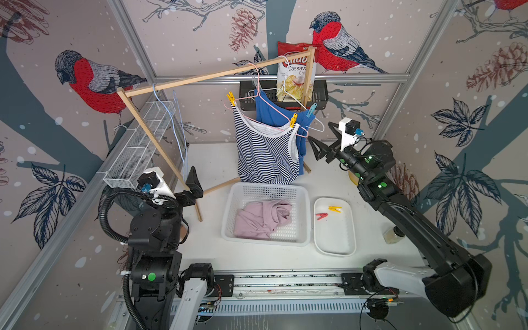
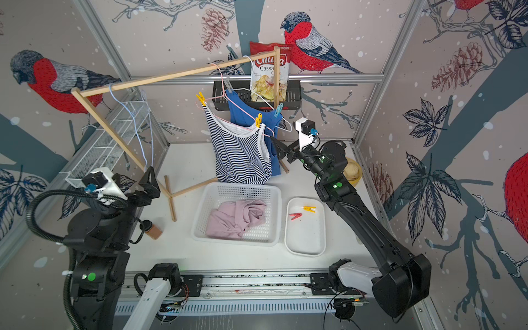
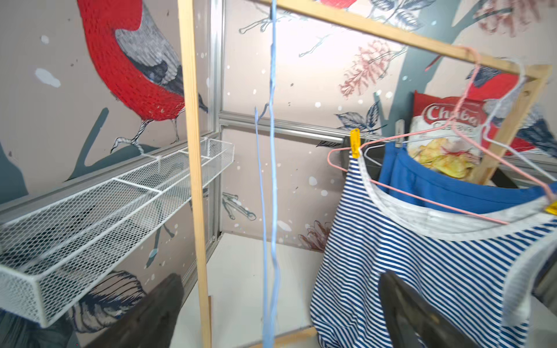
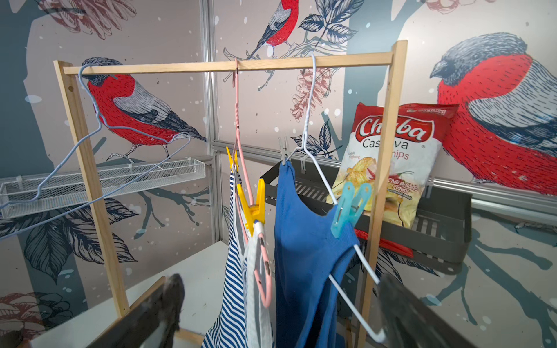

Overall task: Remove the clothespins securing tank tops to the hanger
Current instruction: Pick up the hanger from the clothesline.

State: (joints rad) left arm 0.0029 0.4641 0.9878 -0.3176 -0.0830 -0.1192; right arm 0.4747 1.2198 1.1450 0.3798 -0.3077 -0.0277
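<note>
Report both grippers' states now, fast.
Left gripper: open, holding nothing.
Right gripper: open, holding nothing, facing the bright blue tank top.

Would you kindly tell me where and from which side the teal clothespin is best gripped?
Probably by its two splayed handle tips: the teal clothespin stands up free above the blue top, while its lower end bites the strap and white hanger. Approach from the side of the right end effector, open and facing it unobstructed, and squeeze across the tips.
</note>
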